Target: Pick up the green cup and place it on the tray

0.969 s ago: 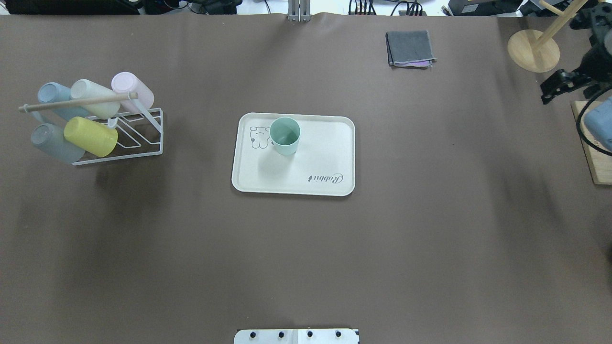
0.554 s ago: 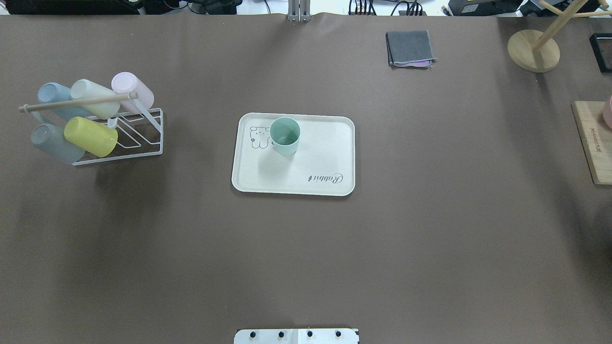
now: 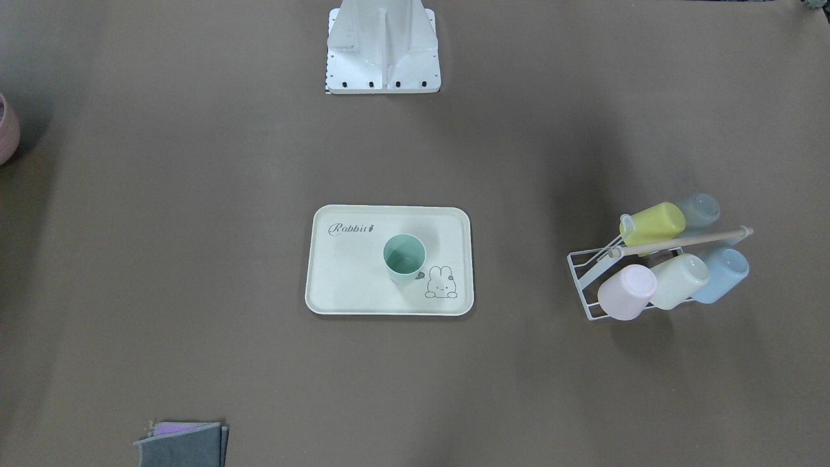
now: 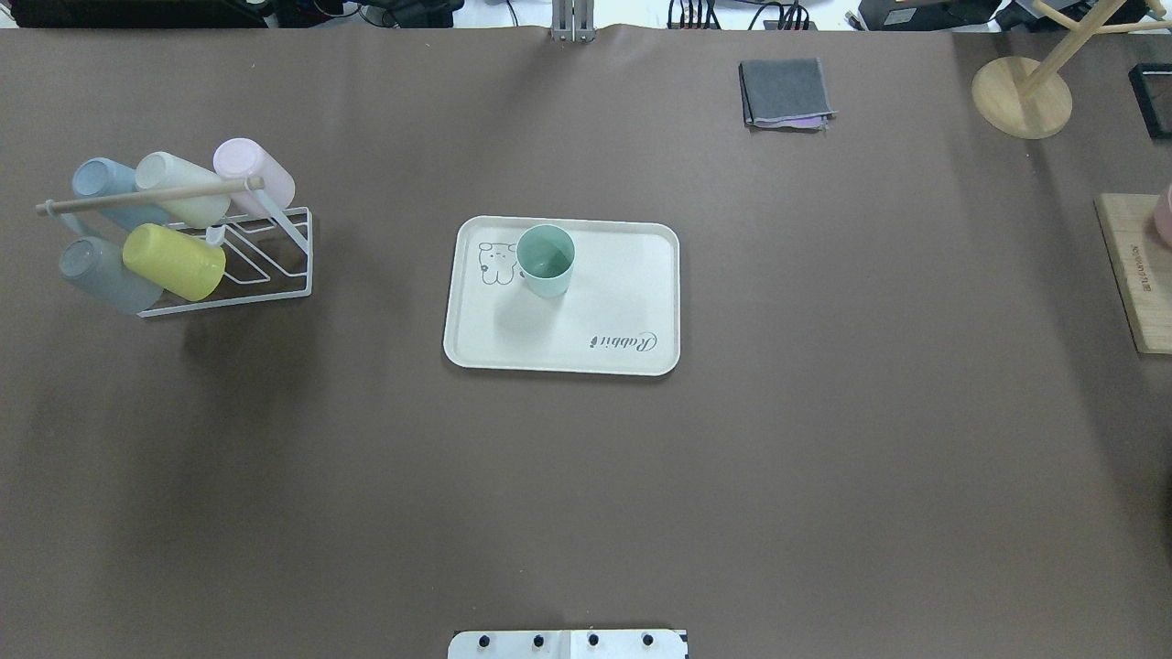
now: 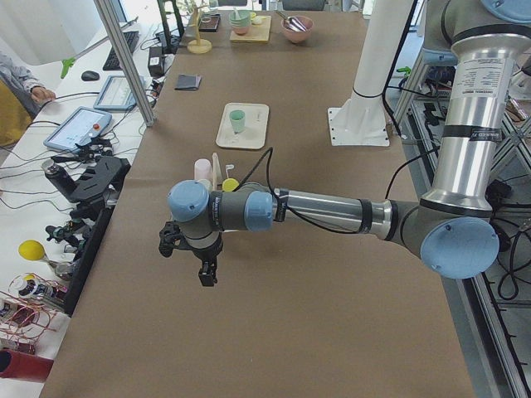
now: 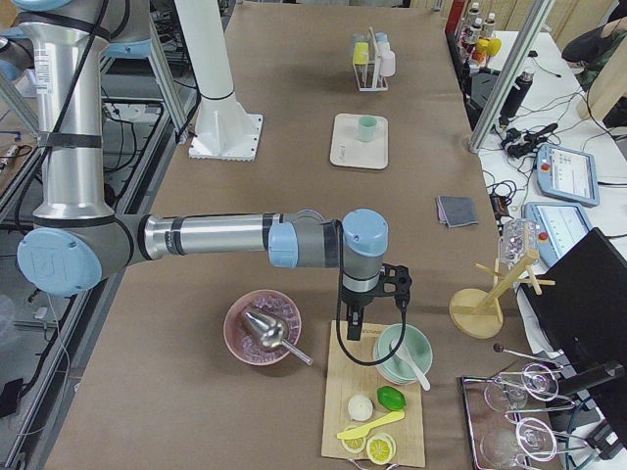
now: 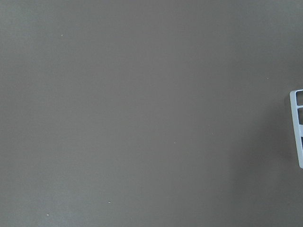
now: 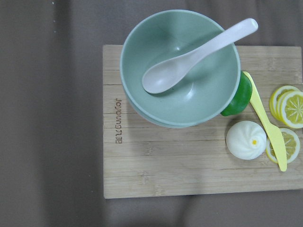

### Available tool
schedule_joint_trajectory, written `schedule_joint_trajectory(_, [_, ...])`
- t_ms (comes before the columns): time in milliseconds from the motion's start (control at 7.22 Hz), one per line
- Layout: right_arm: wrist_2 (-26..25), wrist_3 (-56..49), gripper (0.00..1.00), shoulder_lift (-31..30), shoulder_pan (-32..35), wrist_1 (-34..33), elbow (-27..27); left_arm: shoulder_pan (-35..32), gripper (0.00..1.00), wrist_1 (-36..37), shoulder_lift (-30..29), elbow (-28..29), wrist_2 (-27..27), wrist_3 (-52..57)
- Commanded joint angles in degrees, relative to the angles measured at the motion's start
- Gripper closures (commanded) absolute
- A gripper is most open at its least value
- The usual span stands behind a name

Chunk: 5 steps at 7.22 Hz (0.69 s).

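The green cup [image 4: 546,260] stands upright on the cream tray [image 4: 632,302], near the bunny drawing at its far left part. It shows in the front view [image 3: 404,257] on the tray [image 3: 350,272] too. My left gripper [image 5: 197,262] hangs over bare table at the left end, well away from the rack; I cannot tell if it is open. My right gripper [image 6: 376,309] hangs over the cutting board at the right end, above a green bowl [image 8: 180,80]; I cannot tell its state either. No fingers show in the wrist views.
A white wire rack [image 4: 229,265] with several pastel cups lying on it stands at the left. A folded grey cloth [image 4: 786,92] and a wooden stand [image 4: 1021,96] are at the back right. A cutting board [image 4: 1135,275] lies at the right edge, next to a pink bowl [image 6: 263,328].
My right arm's gripper showed at the overhead view's right edge one second ago and has since left that view. The cup and tray have not moved.
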Motion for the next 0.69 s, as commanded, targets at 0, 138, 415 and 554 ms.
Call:
schedule_joint_trajectory(0, [-0.1, -0.7, 0.00, -1.3, 1.1, 0.0, 0.1, 0.0, 0.01, -0.6, 0.0, 0.2, 0.0, 0.0])
schedule_joint_trajectory(138, [0.0, -0.7, 0.00, -1.3, 1.1, 0.0, 0.3, 0.0, 0.01, -0.7, 0.2, 0.2, 0.1, 0.0])
schedule_joint_trajectory(415, [0.0, -0.7, 0.00, -1.3, 1.1, 0.0, 0.4, 0.1, 0.01, -0.7, -0.7, 0.8, 0.1, -0.4])
schedule_joint_trajectory(554, [0.0, -0.7, 0.00, -1.3, 1.1, 0.0, 0.5, 0.0, 0.01, -0.6, -0.5, 0.4, 0.3, -0.6])
